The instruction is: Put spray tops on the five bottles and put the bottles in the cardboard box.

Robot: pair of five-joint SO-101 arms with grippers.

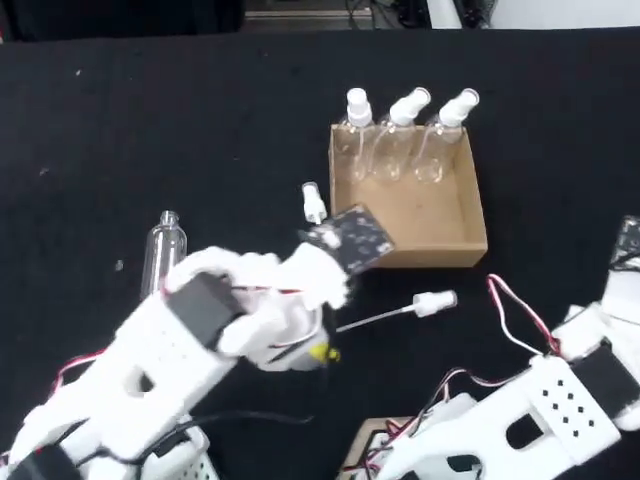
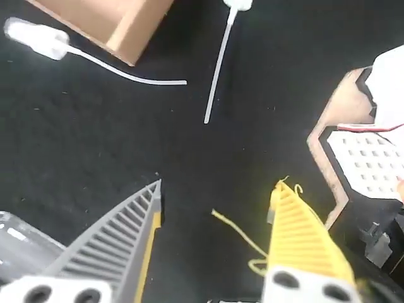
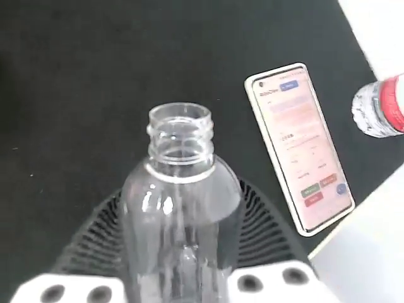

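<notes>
High view: the cardboard box (image 1: 470, 215) holds three capped bottles (image 1: 388, 135) standing along its far wall. One spray top (image 1: 313, 203) lies just beside the box's left wall. A second spray top (image 1: 432, 302) lies near its front wall. An uncapped bottle (image 1: 160, 250) lies well left of the box

Left wrist view: my left gripper (image 2: 219, 186) is spread wide with nothing in it, over bare table near a box corner. The tube shapes read here, one curved tube (image 2: 126, 76) and one straight tube (image 2: 218, 63), while the high view gives me the layout. Risk: if I pinch a thin tube instead of the head, it bends or slips out

Right wrist view: my right gripper (image 3: 183, 214) is clamped on an open-necked bottle (image 3: 180, 132), judged well off the box's front-right. A phone (image 3: 300, 145) lies nearby. I read the grip from here; the high view doesn't settle it. Risk: the neck is narrow, so an off-line tube misses it or pushes the bottle askew in my fingers
</notes>
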